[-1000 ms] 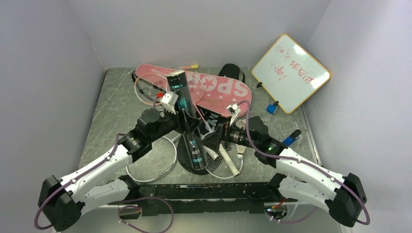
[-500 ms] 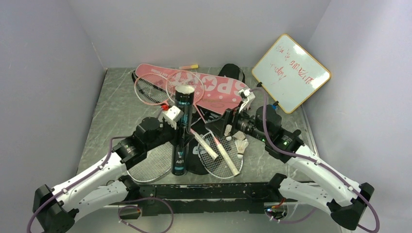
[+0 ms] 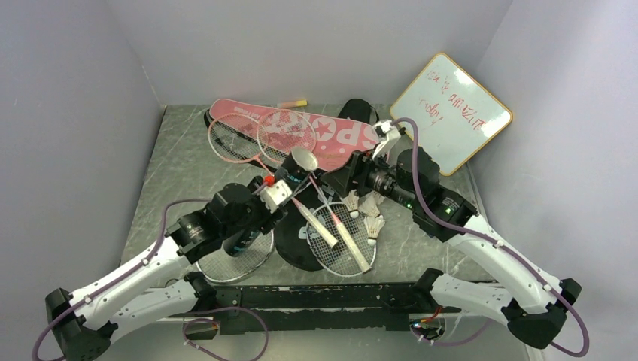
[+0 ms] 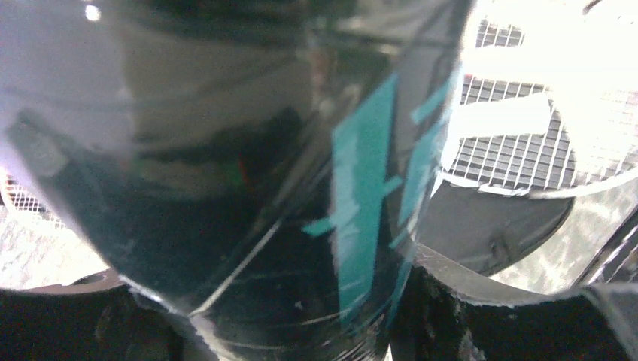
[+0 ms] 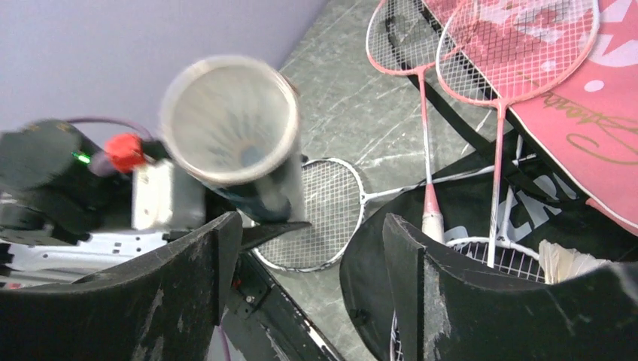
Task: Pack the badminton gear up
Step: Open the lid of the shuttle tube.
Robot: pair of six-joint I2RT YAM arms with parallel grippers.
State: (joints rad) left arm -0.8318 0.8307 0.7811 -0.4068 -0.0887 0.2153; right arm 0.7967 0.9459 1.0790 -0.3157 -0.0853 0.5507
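Observation:
My left gripper (image 3: 257,220) is shut on the dark tube (image 3: 280,197), which leans with its open mouth up and to the right. The tube (image 4: 226,150) fills the left wrist view. My right gripper (image 3: 331,182) hangs open and empty just right of that mouth; in its wrist view the tube (image 5: 229,120) faces the right gripper (image 5: 308,259). Three white shuttlecocks (image 3: 369,210) lie below the right gripper on a white-framed racket (image 3: 342,242). Another white-framed racket (image 3: 229,259) lies under the left arm. Two pink-framed rackets (image 3: 259,137) rest on the pink cover (image 3: 342,139). The black cover (image 3: 297,242) lies in the middle.
A wood-framed whiteboard (image 3: 451,113) with red writing leans against the right wall. A small pink-yellow marker (image 3: 292,103) lies at the back edge by the pink cover. Grey walls close in the table on three sides.
The left arm has drawn back and tipped the tube from upright to a lean toward the right gripper. The right gripper has pulled away toward the back and narrowed a little.

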